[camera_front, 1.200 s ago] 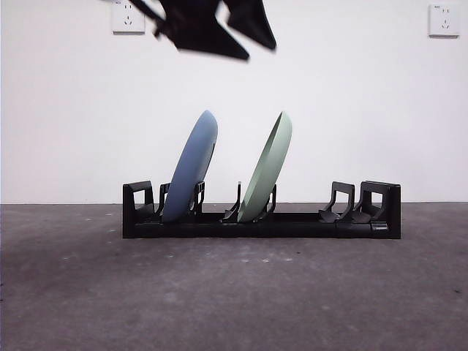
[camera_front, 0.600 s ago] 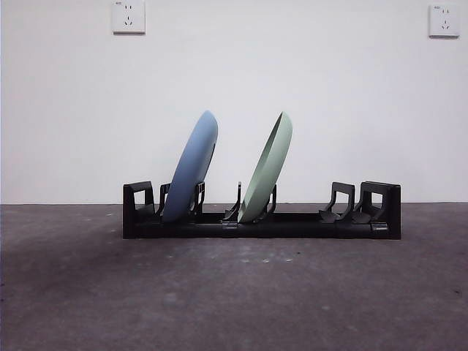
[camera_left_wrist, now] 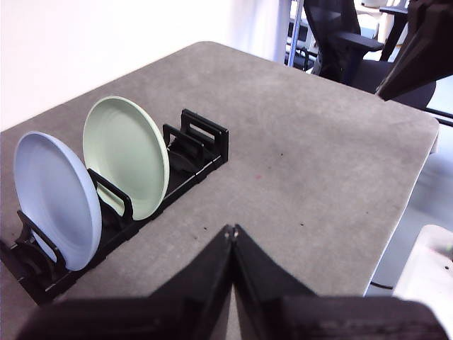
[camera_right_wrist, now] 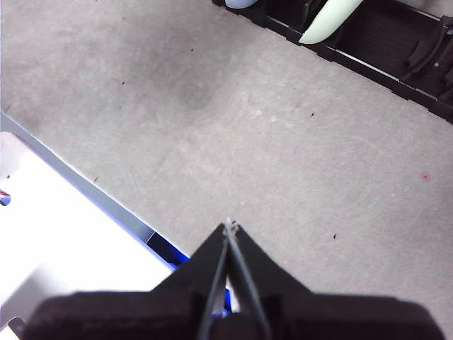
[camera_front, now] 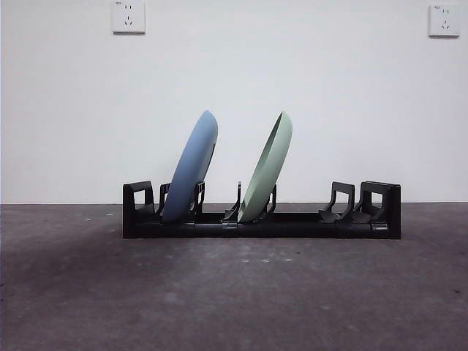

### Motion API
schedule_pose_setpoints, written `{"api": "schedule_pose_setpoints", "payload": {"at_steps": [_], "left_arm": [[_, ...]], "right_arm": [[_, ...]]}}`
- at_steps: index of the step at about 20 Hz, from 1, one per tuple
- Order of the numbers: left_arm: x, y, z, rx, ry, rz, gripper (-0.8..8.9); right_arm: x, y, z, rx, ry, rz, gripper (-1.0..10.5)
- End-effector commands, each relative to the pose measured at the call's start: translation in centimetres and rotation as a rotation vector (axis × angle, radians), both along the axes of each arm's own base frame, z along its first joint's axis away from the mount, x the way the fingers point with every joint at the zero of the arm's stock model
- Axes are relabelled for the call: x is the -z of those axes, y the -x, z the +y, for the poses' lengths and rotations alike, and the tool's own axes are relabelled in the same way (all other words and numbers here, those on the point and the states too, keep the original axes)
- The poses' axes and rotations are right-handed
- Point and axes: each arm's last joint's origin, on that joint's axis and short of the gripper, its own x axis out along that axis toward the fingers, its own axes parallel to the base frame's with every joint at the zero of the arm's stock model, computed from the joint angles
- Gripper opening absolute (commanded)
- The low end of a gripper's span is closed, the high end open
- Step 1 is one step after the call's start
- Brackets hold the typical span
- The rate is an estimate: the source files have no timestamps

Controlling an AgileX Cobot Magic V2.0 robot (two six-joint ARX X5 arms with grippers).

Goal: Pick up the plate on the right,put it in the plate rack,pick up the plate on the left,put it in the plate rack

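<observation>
The black plate rack [camera_front: 292, 223] lies across the grey table. A blue plate [camera_front: 191, 168] leans upright in its left slots, and a pale green plate [camera_front: 268, 170] leans in the middle slots. The left wrist view shows the same rack [camera_left_wrist: 205, 138] with the blue plate [camera_left_wrist: 55, 198] and the green plate [camera_left_wrist: 127, 156] standing in it. My left gripper [camera_left_wrist: 232, 230] is shut and empty, high above the table and away from the rack. My right gripper [camera_right_wrist: 228, 225] is shut and empty over the table's edge, with the rack [camera_right_wrist: 396, 49] far off.
Two wall sockets [camera_front: 129, 16] sit high on the white wall. An office chair [camera_left_wrist: 347, 42] stands beyond the table's far corner. A white surface with a blue edge [camera_right_wrist: 64, 234] lies below the right gripper, off the table.
The dark arm that hung at the top of the front view a second ago has left the picture. Both plates and the rack have stayed still.
</observation>
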Motion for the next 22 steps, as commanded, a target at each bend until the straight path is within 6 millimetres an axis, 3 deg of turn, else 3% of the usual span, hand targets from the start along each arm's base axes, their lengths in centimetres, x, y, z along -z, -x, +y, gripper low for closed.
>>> {"api": "schedule_pose_setpoints", "payload": {"at_steps": [1,12,15,19,22], "left_arm": [[-0.1,0.1,0.1,0.005,0.002,-0.013,-0.08],[0.2,-0.1,-0.1,0.005,-0.02,0.009,-0.04],[0.2,-0.5,-0.3,-0.011,-0.098,-0.071,-0.03],[0.0,-1.2,0.7,-0.275,-0.18,-0.161,-0.03],[-0.9,-1.2,2.8,-0.424,-0.226,-0.28,-0.03]], "right_arm": [[0.3,0.2,-0.1,-0.009,0.019,0.02,-0.1],[0.3,-0.1,-0.3,0.107,0.067,0.0,0.0],[0.3,-0.2,-0.4,0.137,0.098,-0.022,0.0],[0.3,-0.2,-0.5,0.162,0.125,-0.042,0.0],[0.3,-0.2,-0.5,0.163,0.126,-0.043,0.0]]}}
